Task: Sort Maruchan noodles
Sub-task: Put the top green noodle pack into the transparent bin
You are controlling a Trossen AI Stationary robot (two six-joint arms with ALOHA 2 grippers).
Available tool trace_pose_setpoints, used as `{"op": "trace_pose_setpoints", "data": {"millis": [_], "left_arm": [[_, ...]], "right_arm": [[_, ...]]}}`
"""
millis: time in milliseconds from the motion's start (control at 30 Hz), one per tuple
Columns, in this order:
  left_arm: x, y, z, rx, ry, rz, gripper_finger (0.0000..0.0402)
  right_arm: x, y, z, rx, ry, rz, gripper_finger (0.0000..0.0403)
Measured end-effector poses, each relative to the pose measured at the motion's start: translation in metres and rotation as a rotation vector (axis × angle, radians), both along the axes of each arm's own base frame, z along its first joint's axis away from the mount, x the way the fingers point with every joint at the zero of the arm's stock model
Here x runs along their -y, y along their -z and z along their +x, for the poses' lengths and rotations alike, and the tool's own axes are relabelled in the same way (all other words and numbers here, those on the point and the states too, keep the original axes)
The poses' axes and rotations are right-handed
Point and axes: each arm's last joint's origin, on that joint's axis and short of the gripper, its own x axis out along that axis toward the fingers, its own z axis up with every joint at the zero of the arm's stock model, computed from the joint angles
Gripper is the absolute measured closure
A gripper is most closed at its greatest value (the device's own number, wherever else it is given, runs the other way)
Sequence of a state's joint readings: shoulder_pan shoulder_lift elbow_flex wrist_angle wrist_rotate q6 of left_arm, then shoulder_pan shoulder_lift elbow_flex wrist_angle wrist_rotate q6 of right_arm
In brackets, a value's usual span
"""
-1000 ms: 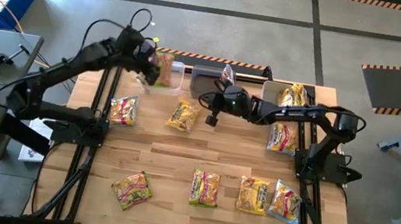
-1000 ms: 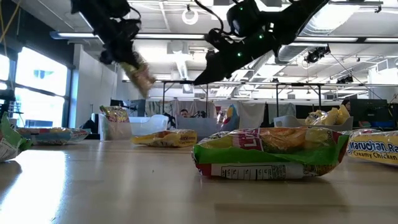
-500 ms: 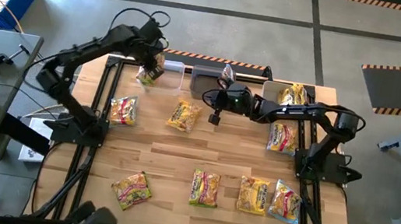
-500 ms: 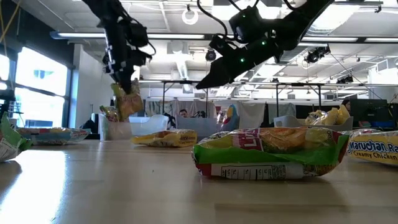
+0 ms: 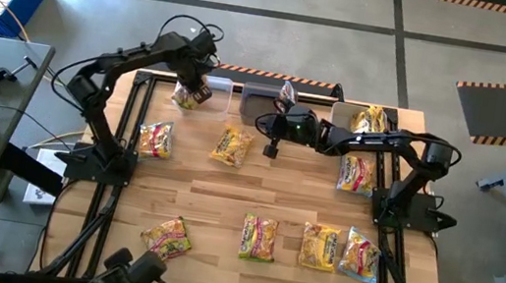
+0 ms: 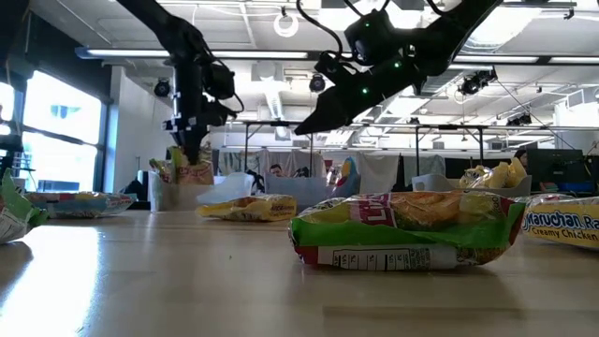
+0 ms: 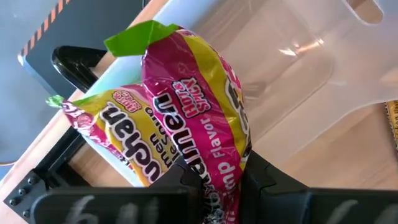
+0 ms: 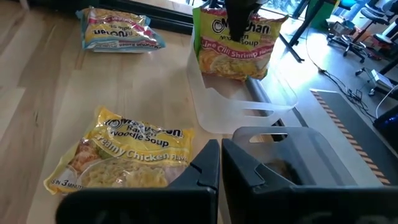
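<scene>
Your left gripper (image 5: 192, 89) is clamping 1 pink-and-green noodle packet (image 7: 199, 124) over the clear bin (image 7: 323, 81); your right gripper (image 5: 269, 148), fingers together, is hovering mid-table.

pink, yellow and green noodle packet (image 7: 199, 118)

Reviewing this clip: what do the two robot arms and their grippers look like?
Both arms are black, built of slim jointed links on black frame bases. A black cable loops above the left arm. The right arm shows small green lights in the low view. Each of the left gripper and right gripper has two flat, dark, angular fingers.
</scene>
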State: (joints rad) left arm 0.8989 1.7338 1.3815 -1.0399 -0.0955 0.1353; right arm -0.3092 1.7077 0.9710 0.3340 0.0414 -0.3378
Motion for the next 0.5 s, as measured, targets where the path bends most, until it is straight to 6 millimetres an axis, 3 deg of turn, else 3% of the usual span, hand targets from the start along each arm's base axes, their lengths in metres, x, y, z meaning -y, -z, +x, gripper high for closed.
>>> {"op": "trace_pose_setpoints", "data": {"millis": [500], "left_arm": [[-0.004,0.014,0.003,-0.022,-0.043,-0.045,0.0367]], "right_arm": [[0.002,0.004,-0.003,-0.044,0.011,0.009,0.0403]]}}
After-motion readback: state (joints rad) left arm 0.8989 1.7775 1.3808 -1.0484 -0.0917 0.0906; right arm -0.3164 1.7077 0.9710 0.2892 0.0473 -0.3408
